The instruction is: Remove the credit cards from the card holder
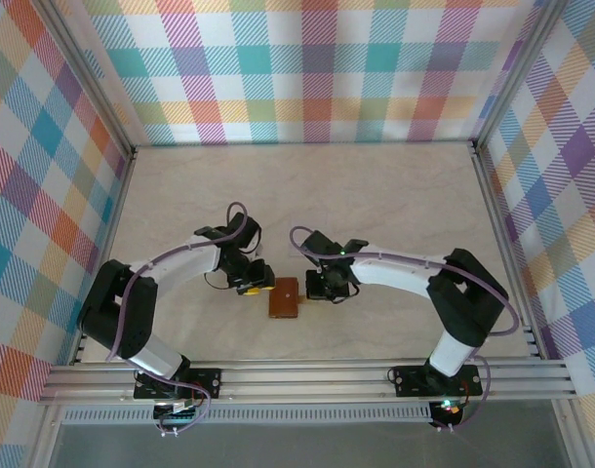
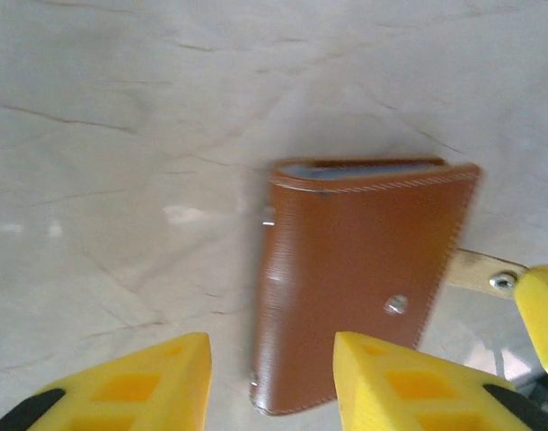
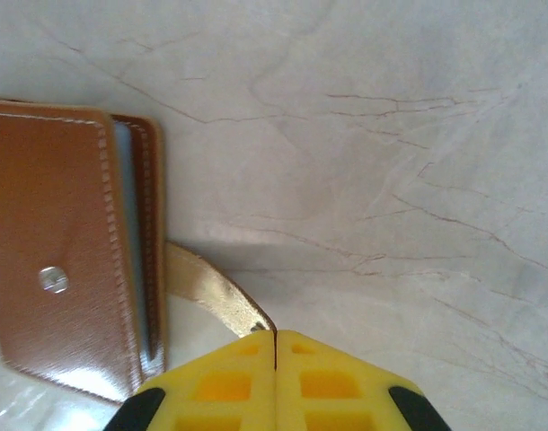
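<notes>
Plaid walls (image 1: pixel 317 68) are framing a pale, marble-veined worktop (image 1: pixel 376 195), and right in the middle the brown leather card holder (image 1: pixel 284 299) is lying flat and folded over, sitting between the two arms. The left pincer (image 2: pixel 272 350) is standing partly open, its yellow fingers (image 2: pixel 121 386) set apart with the near end of the card holder showing between them. Whether they are touching the leather, I cannot tell. On the other side, the right pincer (image 3: pixel 274 337) is pressing its fingers tight together, and the snap tab (image 3: pixel 211 292) is arching up off the worktop straight into that seam, so it is looking nipped at its very tip. A small metal stud (image 3: pixel 52 279) is glinting on the cover. Along the open edge a thin grey-blue layer (image 3: pixel 123 171) is peeking out between the leather flaps, though whether that is a card or the lining is not clear.
</notes>
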Tool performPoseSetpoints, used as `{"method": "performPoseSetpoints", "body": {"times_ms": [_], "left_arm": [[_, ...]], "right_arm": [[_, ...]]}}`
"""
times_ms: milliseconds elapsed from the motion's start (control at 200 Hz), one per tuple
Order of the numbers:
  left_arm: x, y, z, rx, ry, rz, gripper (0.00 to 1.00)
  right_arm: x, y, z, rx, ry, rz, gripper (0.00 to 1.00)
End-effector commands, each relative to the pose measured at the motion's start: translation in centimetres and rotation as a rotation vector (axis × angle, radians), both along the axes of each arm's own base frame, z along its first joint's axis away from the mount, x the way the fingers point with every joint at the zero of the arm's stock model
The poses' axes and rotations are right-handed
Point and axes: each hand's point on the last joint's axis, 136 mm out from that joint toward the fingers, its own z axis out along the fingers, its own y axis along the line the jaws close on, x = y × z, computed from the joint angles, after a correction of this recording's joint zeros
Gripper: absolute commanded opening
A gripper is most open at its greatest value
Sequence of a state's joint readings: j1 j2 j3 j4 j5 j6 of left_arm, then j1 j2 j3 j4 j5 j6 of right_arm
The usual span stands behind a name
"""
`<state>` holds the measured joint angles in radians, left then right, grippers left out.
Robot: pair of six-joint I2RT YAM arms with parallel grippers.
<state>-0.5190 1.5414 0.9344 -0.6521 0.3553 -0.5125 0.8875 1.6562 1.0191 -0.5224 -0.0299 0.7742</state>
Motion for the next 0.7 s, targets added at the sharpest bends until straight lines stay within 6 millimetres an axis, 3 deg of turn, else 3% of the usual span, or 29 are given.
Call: {"method": "performPoseSetpoints", "body": {"times_ms": [0, 145, 395, 695], "left_arm": [[-0.2, -1.2, 1.7, -0.051, -0.008, 0.024, 0.48], [0.0, -2.2, 2.8, -0.114, -0.033, 0.024, 0.59], [-0.3, -2.1, 3.5, -0.104, -0.046, 0.026, 0.7], [-0.4, -2.9, 3.3, -0.164, -0.052, 0.05, 0.72]], "right_arm": [[0.6, 2.5, 3.0, 0.181, -0.048, 0.01, 0.07], [0.3, 3.8, 4.7, 0.274, -0.045, 0.037, 0.07], [-0.3, 4.3, 7.4, 0.378, -0.061, 0.032, 0.06], [-0.8, 3.6, 7.7, 0.382, -0.06, 0.021, 0.05]]}}
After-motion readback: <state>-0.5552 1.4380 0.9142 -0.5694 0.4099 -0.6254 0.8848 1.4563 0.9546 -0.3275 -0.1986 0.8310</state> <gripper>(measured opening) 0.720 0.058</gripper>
